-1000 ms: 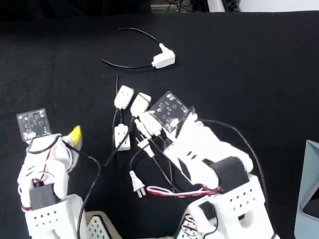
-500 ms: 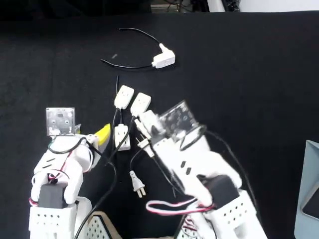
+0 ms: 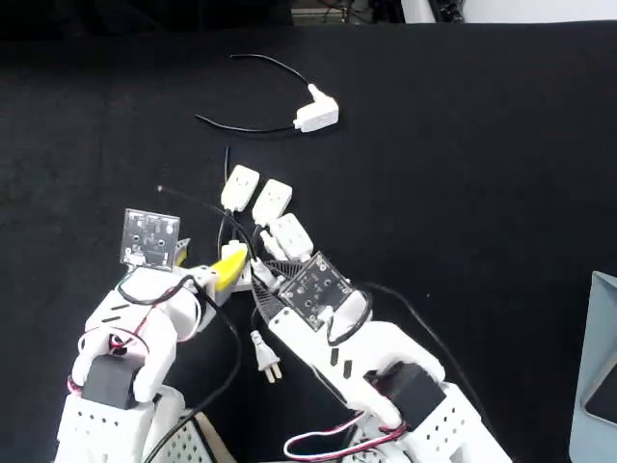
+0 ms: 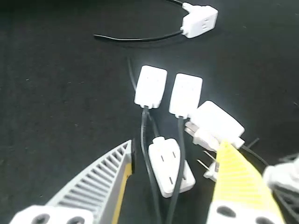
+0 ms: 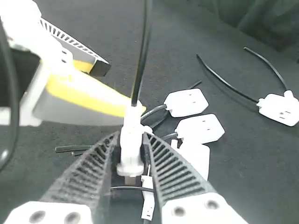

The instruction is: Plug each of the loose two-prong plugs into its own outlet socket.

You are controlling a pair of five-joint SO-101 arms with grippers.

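My left gripper (image 4: 175,147) is open, its grey and yellow fingers on either side of a white outlet socket (image 4: 170,165) whose two slots face up. Three more white sockets (image 4: 150,85) (image 4: 186,93) (image 4: 215,120) lie just beyond it on black cords. My right gripper (image 5: 130,140) is shut on a white two-prong plug (image 5: 131,156), with its black cord rising from it. That gripper sits right beside the left gripper's yellow finger (image 5: 88,100). Another loose plug (image 3: 263,355) lies on the cloth between the two arms.
A fifth white socket (image 3: 316,116) with a curled black cord lies far back on the black cloth (image 3: 463,145). Cords tangle around the socket cluster (image 3: 260,207). A grey bin's edge (image 3: 593,386) stands at the right.
The left arm swung right and forward to the socket cluster. The right arm moved left toward the left gripper.
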